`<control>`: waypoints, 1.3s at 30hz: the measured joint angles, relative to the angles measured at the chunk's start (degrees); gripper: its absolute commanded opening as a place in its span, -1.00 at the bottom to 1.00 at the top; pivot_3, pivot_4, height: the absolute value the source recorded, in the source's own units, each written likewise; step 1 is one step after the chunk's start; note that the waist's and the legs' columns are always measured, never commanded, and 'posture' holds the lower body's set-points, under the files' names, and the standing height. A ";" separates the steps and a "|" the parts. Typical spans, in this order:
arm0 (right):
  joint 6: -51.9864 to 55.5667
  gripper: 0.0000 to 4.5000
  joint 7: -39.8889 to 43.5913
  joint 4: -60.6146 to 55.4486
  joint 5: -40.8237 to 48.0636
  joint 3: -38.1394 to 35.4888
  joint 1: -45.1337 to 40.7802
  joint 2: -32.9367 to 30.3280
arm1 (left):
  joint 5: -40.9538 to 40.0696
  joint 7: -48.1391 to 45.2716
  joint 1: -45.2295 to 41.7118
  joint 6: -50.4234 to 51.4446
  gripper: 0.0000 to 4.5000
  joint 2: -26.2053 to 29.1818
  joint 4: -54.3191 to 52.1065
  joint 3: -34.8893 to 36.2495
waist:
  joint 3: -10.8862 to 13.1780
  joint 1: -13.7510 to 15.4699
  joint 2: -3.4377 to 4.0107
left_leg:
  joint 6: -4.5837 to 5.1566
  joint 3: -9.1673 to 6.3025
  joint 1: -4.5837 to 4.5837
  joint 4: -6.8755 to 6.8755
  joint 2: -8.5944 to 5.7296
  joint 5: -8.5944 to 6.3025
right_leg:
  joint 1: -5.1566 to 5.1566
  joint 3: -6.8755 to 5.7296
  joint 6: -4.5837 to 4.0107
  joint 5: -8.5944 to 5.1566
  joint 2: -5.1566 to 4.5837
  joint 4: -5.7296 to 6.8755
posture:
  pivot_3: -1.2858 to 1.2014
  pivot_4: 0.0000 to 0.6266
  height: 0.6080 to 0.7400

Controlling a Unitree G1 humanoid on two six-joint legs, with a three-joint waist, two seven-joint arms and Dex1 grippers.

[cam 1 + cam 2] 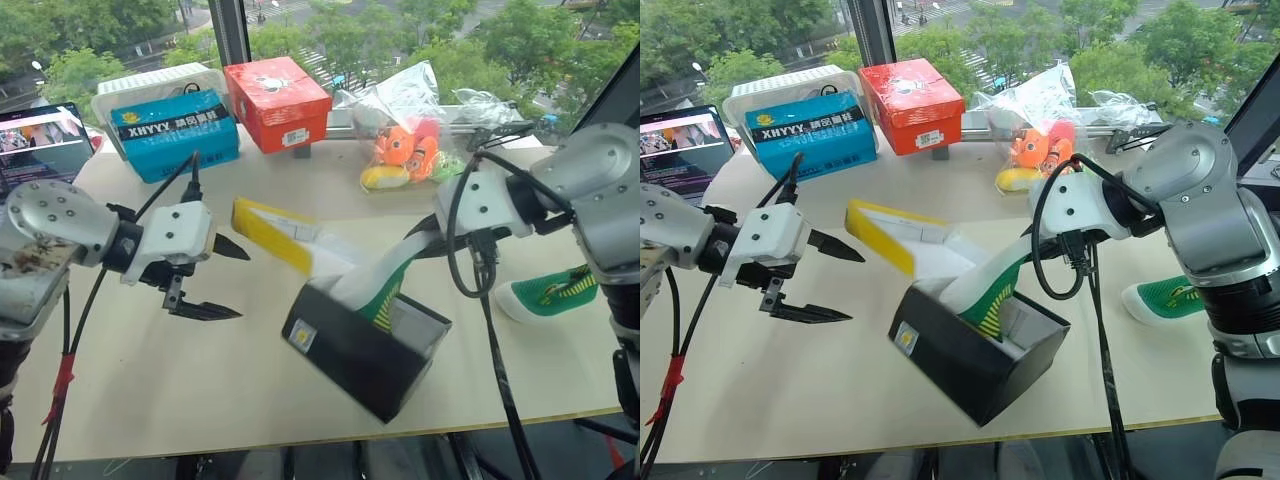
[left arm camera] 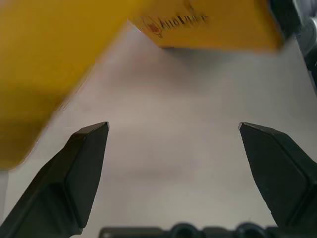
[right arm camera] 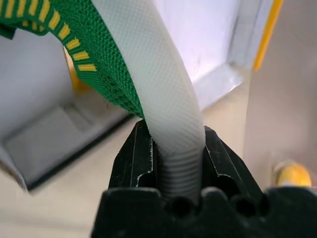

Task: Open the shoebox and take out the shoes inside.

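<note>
While the right tool (image 3: 171, 148) pinches the sole edge of one shoe (image 1: 985, 290), that shoe hangs half out of the open shoebox (image 1: 970, 365), which tips up on the counter (image 1: 180, 380). Risk: box rides up with it, then drops. Left tool (image 1: 222, 280) spread, idle beside the lid. Second shoe (image 1: 550, 293) lies near the counter's right edge.

The left arm reaches in from the left, its wrist bent so the left pincer (image 1: 222, 282) points toward the right and slightly down, its two black fingers (image 2: 84, 163) spread wide with nothing between them; the right arm comes in from the right, raised; the right pincer (image 3: 171, 144) is clamped on a shoe's white sole (image 3: 163, 99).
</note>
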 measured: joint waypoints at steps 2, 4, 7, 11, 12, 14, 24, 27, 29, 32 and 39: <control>-0.10 -0.75 -0.22 -0.13 -0.54 1.22 1.40 0.27 | 0.18 -0.06 -0.23 -0.04 1.00 -0.14 0.00 -0.19 | 0.00 -0.11 0.00 | 0.00 0.01 0.00 0.00 0.00 0.00 | -0.01 0.00 0.00 0.00 0.00 0.01 | 0.03 -0.52 1.00; -0.39 -0.75 -0.97 0.24 -1.73 2.64 1.77 1.14 | 0.23 -0.21 -0.23 -0.05 1.00 -0.15 0.04 -0.38 | 0.00 -0.26 0.00 | -0.01 0.08 -0.03 0.01 -0.01 0.01 | -0.13 0.10 0.00 0.00 0.00 0.05 | 0.03 -0.52 1.00; -3.28 -0.75 -3.46 5.48 -5.15 3.32 -1.19 1.81 | 0.24 -0.51 -0.23 -0.05 1.00 -0.14 0.07 -0.45 | 0.00 -0.21 0.01 | -0.03 0.11 -0.05 0.04 -0.04 0.02 | -0.18 0.12 0.00 0.00 -0.03 0.15 | 0.03 -0.52 1.00; -7.05 -0.75 -4.85 15.31 -8.47 2.93 -4.99 -0.38 | 0.28 -0.70 -0.21 -0.04 1.00 -0.09 0.08 -0.46 | 0.00 0.29 0.00 | -0.02 0.10 -0.06 0.08 -0.03 0.01 | -0.19 0.09 0.00 0.00 -0.03 0.29 | 0.03 -0.52 1.00; -7.71 -0.75 -4.98 17.85 -8.77 2.85 -5.85 -0.63 | 0.28 -0.70 -0.21 -0.03 1.00 -0.09 0.06 -0.46 | 0.00 0.29 0.00 | -0.02 0.11 -0.08 0.07 -0.03 0.01 | -0.20 0.10 0.00 0.00 -0.04 0.26 | 0.03 -0.52 1.00; -10.53 -0.75 -5.11 25.46 -9.68 2.67 -8.32 -1.25 | 0.31 -0.65 -0.15 -0.03 1.00 -0.06 0.05 -0.46 | 0.00 0.16 0.00 | -0.02 0.13 -0.10 0.08 -0.04 0.01 | -0.21 0.11 0.00 0.00 -0.04 0.25 | 0.03 -0.52 1.00; -22.49 -0.75 -6.65 65.08 -16.69 3.09 -23.66 -1.38 | 0.64 0.24 3.74 0.19 1.00 1.54 -1.58 0.89 | 0.04 -0.82 0.07 | -0.03 0.21 -0.05 -0.11 -0.01 0.02 | -0.26 0.20 0.00 0.00 -0.01 0.18 | 0.03 -0.52 1.00; -23.87 -0.75 -7.49 73.36 -19.27 3.95 -23.82 1.12 | 0.34 0.63 4.71 0.71 1.00 1.80 -1.99 1.75 | 0.05 -1.10 0.07 | -0.04 0.23 -0.05 -0.11 -0.01 0.03 | -0.27 0.23 0.00 0.00 -0.01 0.21 | 0.03 -0.52 1.00; -24.48 -0.75 -8.71 78.61 -21.58 5.24 -23.81 3.35 | 0.09 1.14 5.13 0.88 1.00 1.82 -2.75 2.32 | 0.05 -1.45 0.08 | -0.07 0.23 -0.05 -0.11 -0.01 0.04 | -0.29 0.24 0.00 0.00 -0.01 0.26 | 0.03 -0.52 1.00; -24.55 -0.75 -10.52 82.67 -23.87 5.62 -23.48 4.89 | -0.20 1.89 5.77 1.16 1.00 1.83 -3.39 2.88 | 0.06 -1.59 0.09 | -0.08 0.22 -0.06 -0.11 -0.01 0.05 | -0.31 0.25 0.00 0.00 -0.01 0.27 | 0.03 -0.52 1.00; -23.39 0.19 -16.69 86.77 -26.02 5.27 -22.00 8.88 | -0.72 3.50 8.34 2.53 1.00 1.93 -5.25 3.74 | 0.06 -1.71 0.10 | -0.11 0.22 -0.03 -0.11 -0.01 0.07 | -0.31 0.29 0.00 0.00 -0.01 0.33 | 0.03 -0.52 1.00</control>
